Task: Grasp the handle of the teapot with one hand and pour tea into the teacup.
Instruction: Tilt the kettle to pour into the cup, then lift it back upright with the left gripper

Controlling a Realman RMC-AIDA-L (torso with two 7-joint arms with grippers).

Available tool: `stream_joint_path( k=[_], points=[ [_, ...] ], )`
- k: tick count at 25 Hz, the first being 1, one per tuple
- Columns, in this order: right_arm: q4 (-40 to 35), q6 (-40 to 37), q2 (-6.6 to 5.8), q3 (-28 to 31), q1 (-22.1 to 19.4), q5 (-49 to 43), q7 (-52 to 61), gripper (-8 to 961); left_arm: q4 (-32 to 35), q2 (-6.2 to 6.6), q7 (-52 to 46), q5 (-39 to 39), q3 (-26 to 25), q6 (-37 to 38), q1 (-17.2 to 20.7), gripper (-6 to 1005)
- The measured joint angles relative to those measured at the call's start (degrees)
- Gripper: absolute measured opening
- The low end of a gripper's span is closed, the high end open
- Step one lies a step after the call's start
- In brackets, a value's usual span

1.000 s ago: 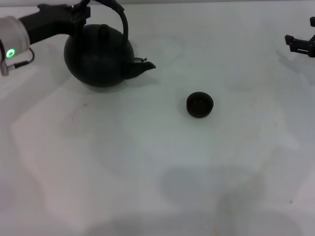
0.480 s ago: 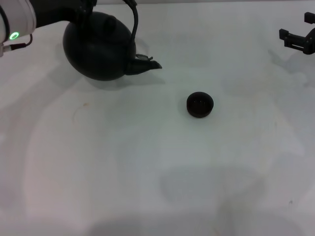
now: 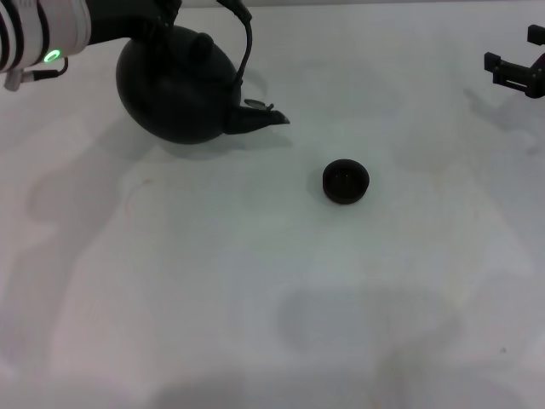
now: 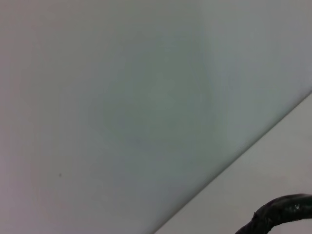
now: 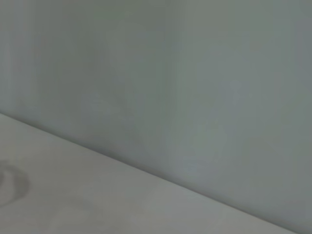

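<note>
White table (image 3: 255, 298): your whole work surface, pale and matte, with faint shadows across it.

Item 1, the teapot (image 3: 174, 94): matte black, round, at the far left. Its short spout (image 3: 260, 118) points toward the middle of the table. You see a soft shadow beneath it; whether the base touches the surface cannot be told.

Item 2, the handle (image 3: 245, 38): black arched bail over the lid knob, running out past the top edge of the head view. A ridged stretch of it (image 4: 278, 214) shows in the left wrist view.

Item 3, the teacup (image 3: 346, 181): small, dark, upright, alone near the centre, well apart from the spout. Nothing stands between the 2.

Item 4, the left gripper (image 3: 157, 13): your left arm reaches in from the far left corner, green light on its wrist, black end at the handle's top. Its jaws are closed on the handle.

Item 5, the right gripper (image 3: 515, 72): parked at the far right edge, jaws apart, holding nothing.
</note>
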Motion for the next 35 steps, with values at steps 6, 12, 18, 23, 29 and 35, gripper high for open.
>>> stream_joint_path(
  k=[6,12,18,23,29,35],
  points=[
    [0.69,0.27,0.0,0.0,-0.19,0.82,-0.54,845,1.72,0.07,-0.84,2.08,1.14,0.57,0.0,137],
    [0.69,0.66,-0.05,0.08,-0.51,1.62,-0.57,845,3.81,0.15,-1.83,5.21,3.6,0.84,-0.11,135],
    [0.44,0.67,-0.16,0.18,-0.55,2.47,-0.52,845,4.95,0.06,-4.01,6.99,5.33,1.24,-0.63,133],
    [0.0,2.23,-0.23,0.18,-0.57,2.85,0.25,845,4.67,0.04,-5.75,7.5,7.6,1.26,-1.55,130],
    [-0.07,2.55,-0.45,0.18,-0.33,3.03,0.38,845,4.35,-0.01,-10.77,11.96,10.71,1.33,-3.29,129],
    [0.02,2.28,-0.59,0.89,-0.25,3.04,0.43,845,4.59,-0.06,-12.75,15.29,12.27,1.58,-4.15,127]
  ],
)
